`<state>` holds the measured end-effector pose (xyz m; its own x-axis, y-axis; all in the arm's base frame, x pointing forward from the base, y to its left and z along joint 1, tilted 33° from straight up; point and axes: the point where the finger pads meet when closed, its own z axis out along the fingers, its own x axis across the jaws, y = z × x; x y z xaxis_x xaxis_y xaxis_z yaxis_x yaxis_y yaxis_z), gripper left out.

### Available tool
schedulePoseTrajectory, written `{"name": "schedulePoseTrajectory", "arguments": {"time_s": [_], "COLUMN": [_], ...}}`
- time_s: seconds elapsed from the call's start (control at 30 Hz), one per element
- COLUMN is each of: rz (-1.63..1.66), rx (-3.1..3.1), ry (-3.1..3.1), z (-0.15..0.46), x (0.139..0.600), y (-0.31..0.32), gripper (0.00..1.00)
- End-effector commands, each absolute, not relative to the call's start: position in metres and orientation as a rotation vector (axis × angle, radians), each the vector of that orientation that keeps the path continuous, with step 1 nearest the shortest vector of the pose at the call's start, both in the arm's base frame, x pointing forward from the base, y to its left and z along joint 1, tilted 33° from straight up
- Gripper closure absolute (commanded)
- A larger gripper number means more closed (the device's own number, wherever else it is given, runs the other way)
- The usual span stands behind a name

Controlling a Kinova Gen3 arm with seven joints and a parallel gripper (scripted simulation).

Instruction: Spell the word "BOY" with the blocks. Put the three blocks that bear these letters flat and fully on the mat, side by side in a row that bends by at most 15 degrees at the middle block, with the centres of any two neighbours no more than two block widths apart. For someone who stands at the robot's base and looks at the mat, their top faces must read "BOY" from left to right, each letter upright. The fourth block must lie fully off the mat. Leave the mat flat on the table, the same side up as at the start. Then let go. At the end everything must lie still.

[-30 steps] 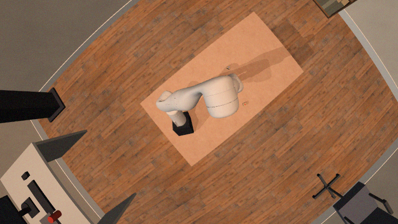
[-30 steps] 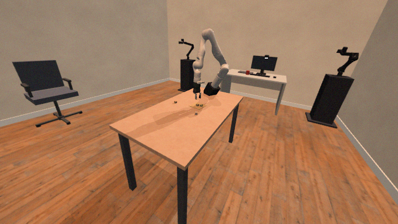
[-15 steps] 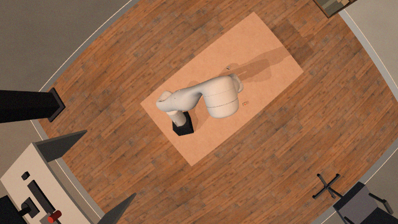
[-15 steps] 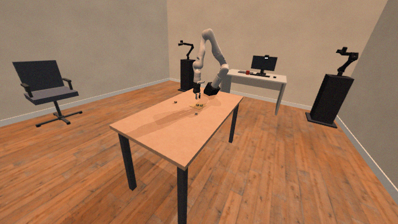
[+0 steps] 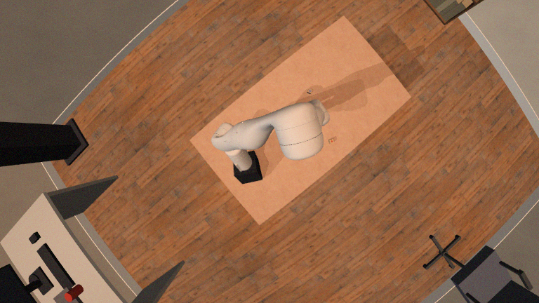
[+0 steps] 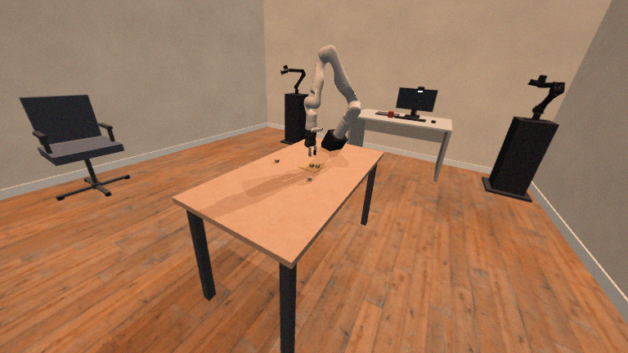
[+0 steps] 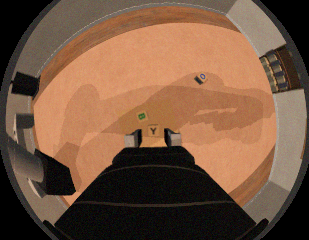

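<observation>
The mat (image 6: 312, 170) (image 7: 165, 109) lies on the table. The Y block (image 6: 311, 164) (image 7: 153, 130) and a block with a green letter (image 6: 316, 165) (image 7: 141, 116), which looks like a B, sit on it close together. The blue O block (image 5: 309, 90) (image 6: 309, 178) (image 7: 201, 78) lies off the mat, on its far side from the base. A block with a red-orange mark (image 5: 331, 140) (image 6: 276, 161) lies off the mat to the side; its letter is unreadable. My gripper (image 6: 312, 150) (image 7: 153, 135) is open and empty above the mat, the Y block showing just beyond the fingertips in the wrist view.
The arm (image 5: 300, 132) hides the mat and its two blocks in the top view. The black robot base (image 5: 248, 170) (image 6: 334, 140) stands at one end of the table (image 5: 342, 45) (image 6: 259, 210). Arm shadows fall across the table and mat.
</observation>
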<state>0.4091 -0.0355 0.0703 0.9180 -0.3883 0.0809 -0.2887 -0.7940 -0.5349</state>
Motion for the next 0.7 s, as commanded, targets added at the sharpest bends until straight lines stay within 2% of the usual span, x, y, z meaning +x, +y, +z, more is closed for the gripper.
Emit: {"name": "schedulePoseTrajectory", "arguments": {"time_s": [0.0, 0.67], "rz": [-0.254, -0.253], "rx": [-2.546, -2.545], "ry": [0.486, 0.484], "z": [0.0706, 0.066], "x": [0.4093, 0.4108], "y": [-0.0361, -0.0336], "gripper": [0.21, 0.21]}}
